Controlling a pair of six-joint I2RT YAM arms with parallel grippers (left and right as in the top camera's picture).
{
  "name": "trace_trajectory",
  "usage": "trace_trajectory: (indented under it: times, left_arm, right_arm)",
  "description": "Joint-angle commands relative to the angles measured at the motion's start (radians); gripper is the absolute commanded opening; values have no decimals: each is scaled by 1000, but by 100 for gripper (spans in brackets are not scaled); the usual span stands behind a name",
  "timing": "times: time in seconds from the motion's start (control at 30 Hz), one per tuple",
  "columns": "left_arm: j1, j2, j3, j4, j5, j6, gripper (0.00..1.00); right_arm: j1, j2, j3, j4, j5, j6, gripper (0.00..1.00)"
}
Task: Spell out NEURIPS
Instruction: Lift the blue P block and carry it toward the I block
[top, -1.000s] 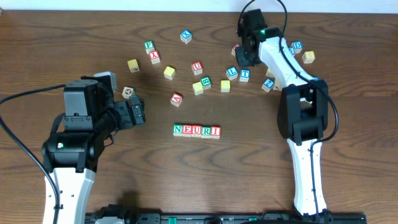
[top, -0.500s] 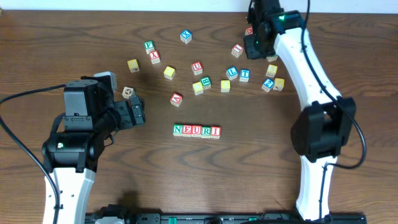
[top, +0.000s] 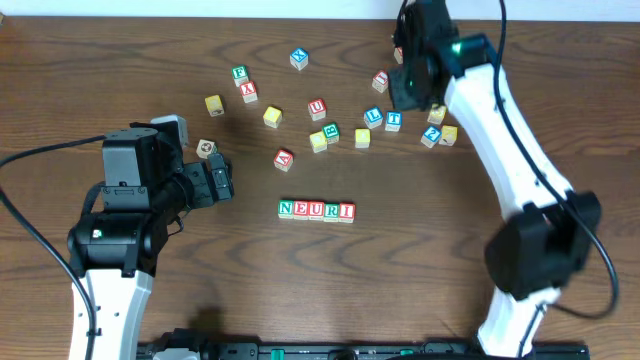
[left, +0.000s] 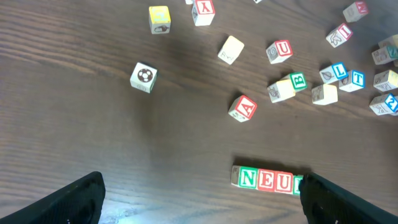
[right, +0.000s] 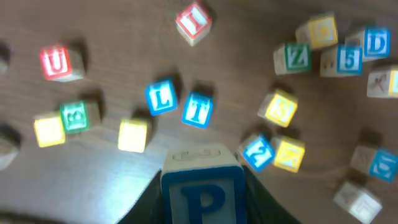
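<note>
The right gripper (top: 408, 88) is clamped on a square-edged wooden cube (right: 203, 194) printed with a blue P, above the scattered letter blocks (top: 385, 118) at far right. The left gripper (top: 224, 181) hangs at left, fingers apart. The NEURI row (top: 316, 210) lies near centre on the grained brown table (top: 400, 280), with bare wood past its right end.

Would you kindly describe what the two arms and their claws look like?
Both arms have white links with black joint housings. The left arm and right arm each show a small green light and trail a black cable. The left claw and right claw are black.
</note>
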Motion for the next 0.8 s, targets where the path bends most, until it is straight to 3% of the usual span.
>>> trace_trajectory:
  times: [0.0,0.27,0.47,0.77]
  left_arm:
    - [6,1,28,-2,12,9,98]
    - [6,1,28,-2,12,9,98]
    - [6,1,28,-2,12,9,98]
    - [6,1,28,-2,12,9,98]
  right_arm:
    - [24,-172,-196,71,23,59,1]
    - [113,-452,-603,224,64,235,1]
    - [216,-526,-820,280,130,426,1]
    - [335,-526,-946,327,183,628,1]
